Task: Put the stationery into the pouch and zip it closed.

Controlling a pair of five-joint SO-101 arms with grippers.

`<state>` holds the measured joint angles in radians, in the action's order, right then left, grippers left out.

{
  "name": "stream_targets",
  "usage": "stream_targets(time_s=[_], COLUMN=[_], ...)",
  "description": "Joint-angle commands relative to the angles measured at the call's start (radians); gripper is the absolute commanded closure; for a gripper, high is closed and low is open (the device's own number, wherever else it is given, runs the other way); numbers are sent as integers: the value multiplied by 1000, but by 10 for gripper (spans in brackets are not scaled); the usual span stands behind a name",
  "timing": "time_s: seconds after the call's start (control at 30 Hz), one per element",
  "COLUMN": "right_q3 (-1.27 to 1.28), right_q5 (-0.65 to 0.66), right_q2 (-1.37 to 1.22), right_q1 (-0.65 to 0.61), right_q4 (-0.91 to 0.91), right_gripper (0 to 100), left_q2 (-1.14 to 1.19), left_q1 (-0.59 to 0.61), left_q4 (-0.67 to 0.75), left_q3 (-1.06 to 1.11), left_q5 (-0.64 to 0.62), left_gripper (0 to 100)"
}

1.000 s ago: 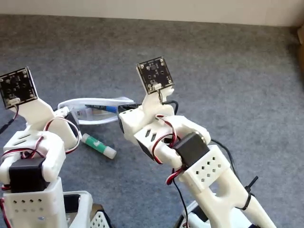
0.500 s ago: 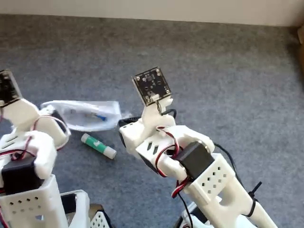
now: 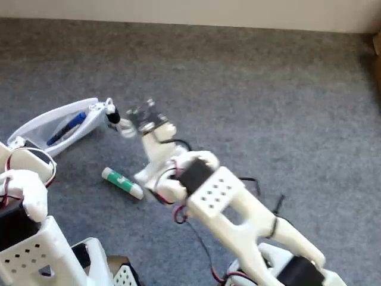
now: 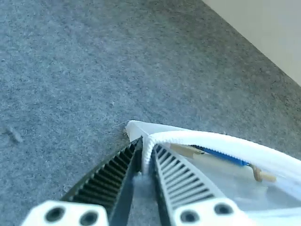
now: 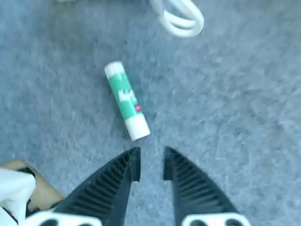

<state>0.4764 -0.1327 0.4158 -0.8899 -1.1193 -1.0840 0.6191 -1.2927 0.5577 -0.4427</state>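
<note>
A clear pouch with a white zipper hangs tilted at the left, with a blue pen inside it. My left gripper is shut on the pouch's white edge; the pen and a wooden stick show through the plastic. A green and white glue stick lies on the carpet below the pouch. My right gripper hangs just short of the glue stick, narrowly open, with nothing between its fingers. In the high view the right arm leans over toward the glue stick.
Grey carpet covers the whole surface, with a pale wall strip along the back. The left arm's white base stands at the front left. A white loop of the pouch lies beyond the glue stick.
The left arm has drawn the pouch to the left and tilted it up. The right arm has swung left and dipped toward the glue stick. The glue stick has not moved.
</note>
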Motion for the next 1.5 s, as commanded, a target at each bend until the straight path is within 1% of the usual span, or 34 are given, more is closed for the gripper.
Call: stream_targets(time_s=[0.0, 0.1, 0.27, 0.7, 0.77, 0.9, 1.47], right_q3=[-42, -45, -39, -47, -47, -47, -48], right_q5=[8, 8, 12, 15, 28, 101, 106], right_q2=[-67, -159, -283, -509, -522, -524, -529], right_q1=[-50, -73, -105, -102, -101, -101, -134], right_q4=[-1, 21, 160, 331, 343, 341, 401], right_gripper=[830, 827, 827, 825, 825, 825, 824], left_q2=[-25, -25, -25, -25, -25, -25, -25], left_q1=[13, 13, 10, 8, 8, 7, 5], left_q4=[29, 26, 25, 23, 23, 23, 23], left_q3=[-7, -5, -5, -4, -4, -2, -2], left_q5=[-11, -11, -8, -8, -8, -8, -8], left_gripper=[993, 992, 992, 990, 990, 990, 990])
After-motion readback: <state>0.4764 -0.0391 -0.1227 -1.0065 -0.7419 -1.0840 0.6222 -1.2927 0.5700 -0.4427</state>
